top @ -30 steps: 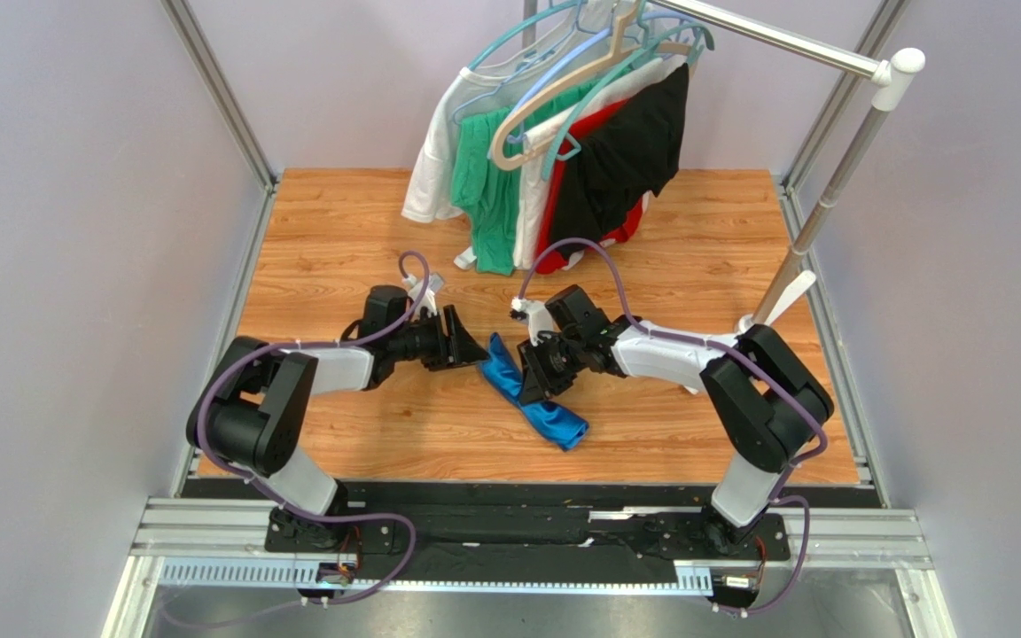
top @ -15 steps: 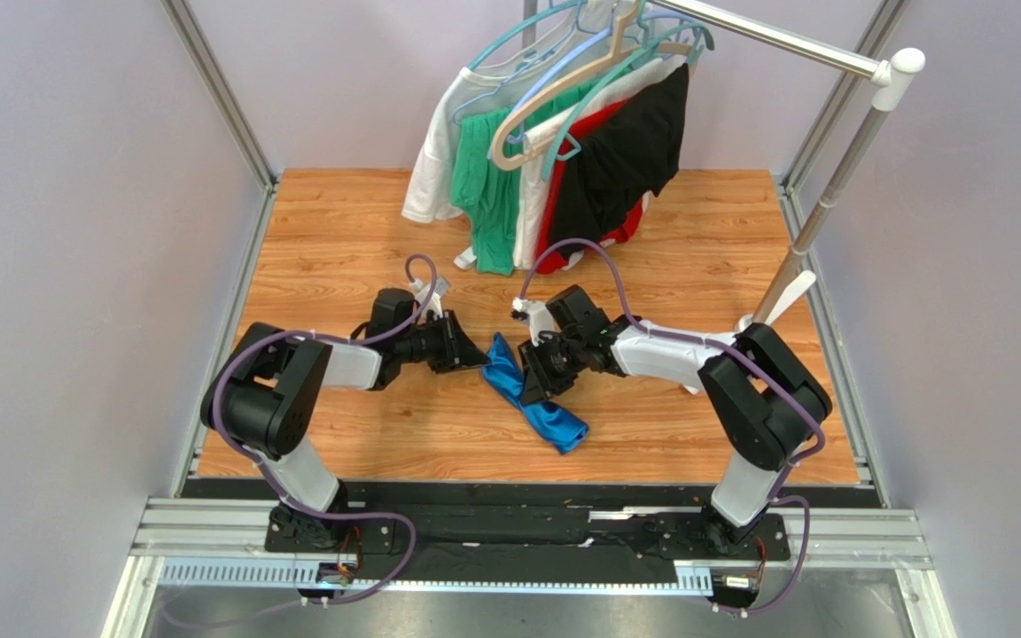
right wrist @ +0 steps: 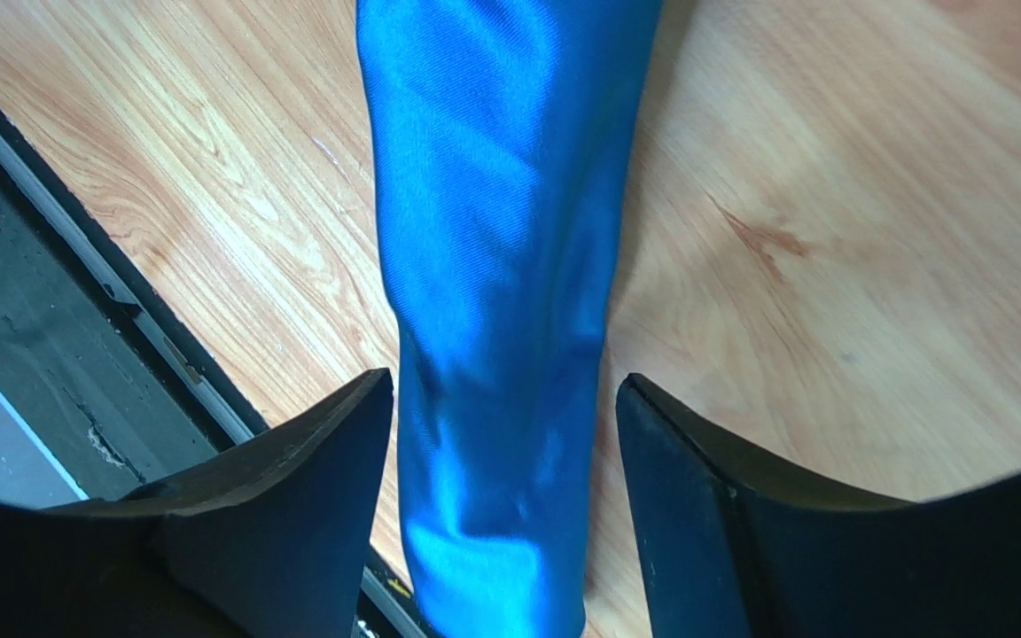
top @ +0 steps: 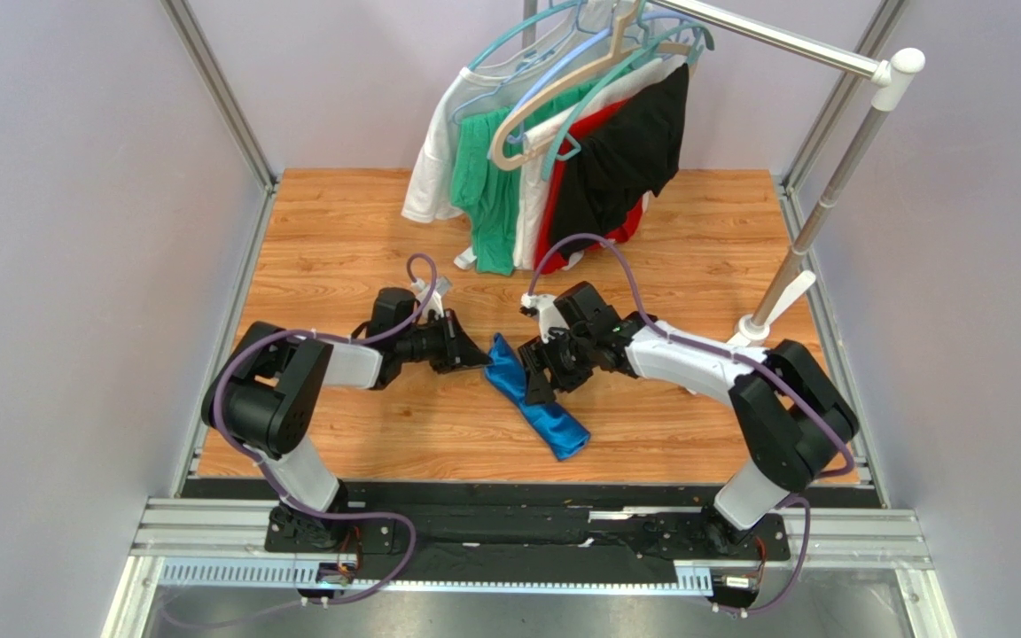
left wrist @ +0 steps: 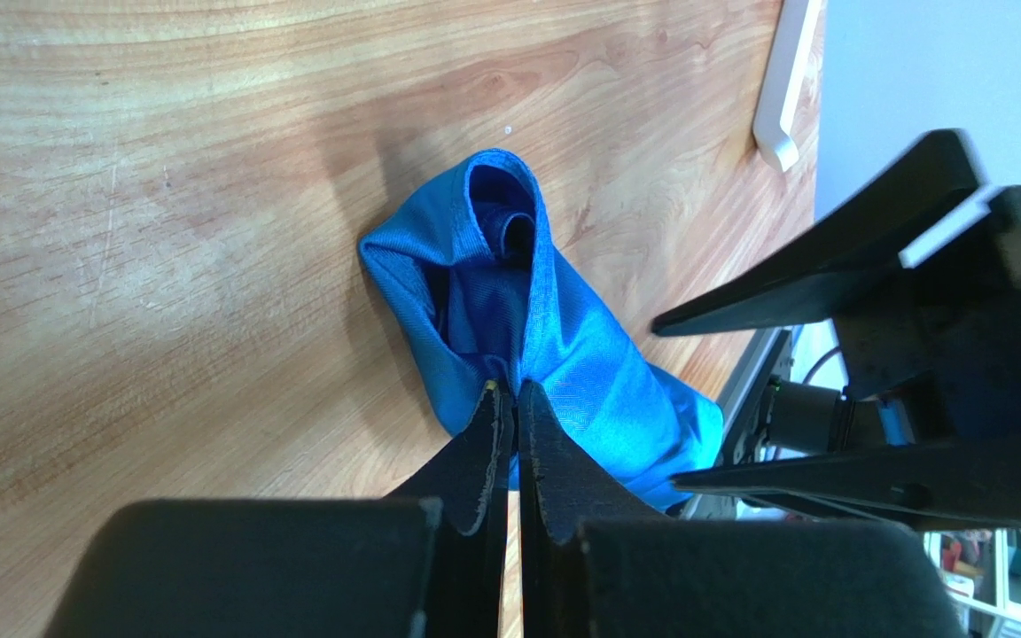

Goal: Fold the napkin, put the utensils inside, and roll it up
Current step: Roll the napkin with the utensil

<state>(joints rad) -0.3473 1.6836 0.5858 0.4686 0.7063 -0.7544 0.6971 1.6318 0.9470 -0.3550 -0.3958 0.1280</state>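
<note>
Bright, even light, soft shadows, sheen on the napkin (right wrist: 503,266).

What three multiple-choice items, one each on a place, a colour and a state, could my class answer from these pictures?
1. The napkin lies:
A. on the table
B. on a hanger
C. on the black rail

2. The napkin is:
A. green
B. blue
C. red

3. The right gripper is:
A. shut on the napkin
B. open, with a finger on each side of the napkin
C. out of view

Answers:
1. A, as the top view shows the napkin on the wood between the arms.
2. B, as it is royal blue in every view.
3. B, as the right wrist view shows the fingers spread apart, with the napkin running between them.
</note>
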